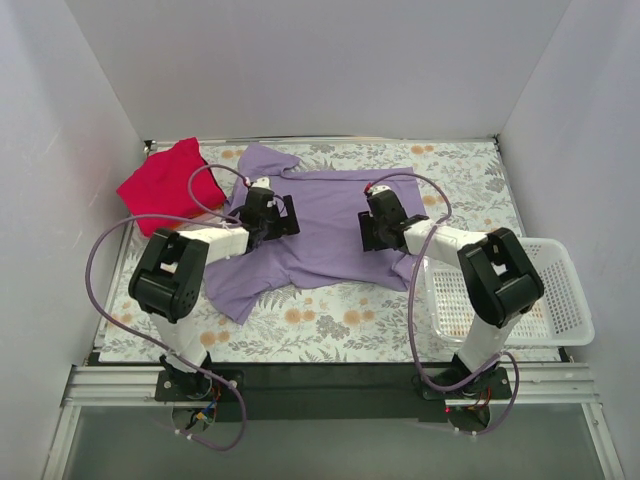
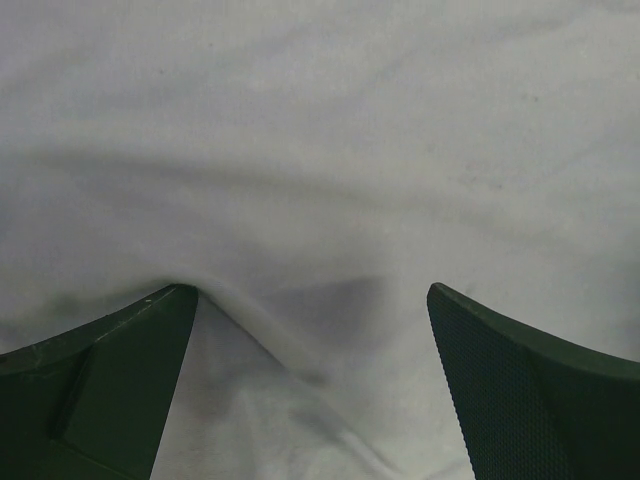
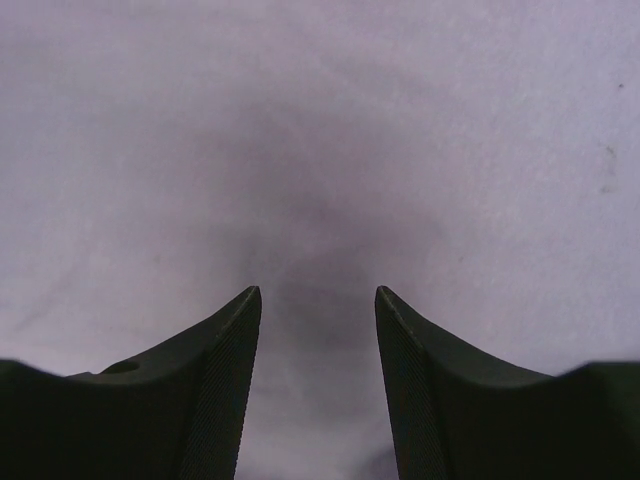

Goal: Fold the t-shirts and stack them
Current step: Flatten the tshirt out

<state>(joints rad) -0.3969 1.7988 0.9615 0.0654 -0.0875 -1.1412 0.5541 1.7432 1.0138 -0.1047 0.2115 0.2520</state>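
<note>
The pale lavender t-shirt [image 1: 325, 235] lies spread across the middle of the table. The red t-shirt [image 1: 160, 182] lies folded at the back left corner. My left gripper [image 1: 268, 213] is open, pressed down on the lavender shirt's left part; in the left wrist view [image 2: 312, 292] a cloth ridge [image 2: 270, 330] runs between its fingers. My right gripper [image 1: 378, 222] is open, down on the shirt's right part; in the right wrist view [image 3: 318, 292] flat lavender cloth [image 3: 320, 150] fills the picture between and beyond its fingers.
A white mesh basket [image 1: 560, 290] stands at the right, beside the right arm. The tablecloth [image 1: 330, 320] is floral. White walls close the back and both sides.
</note>
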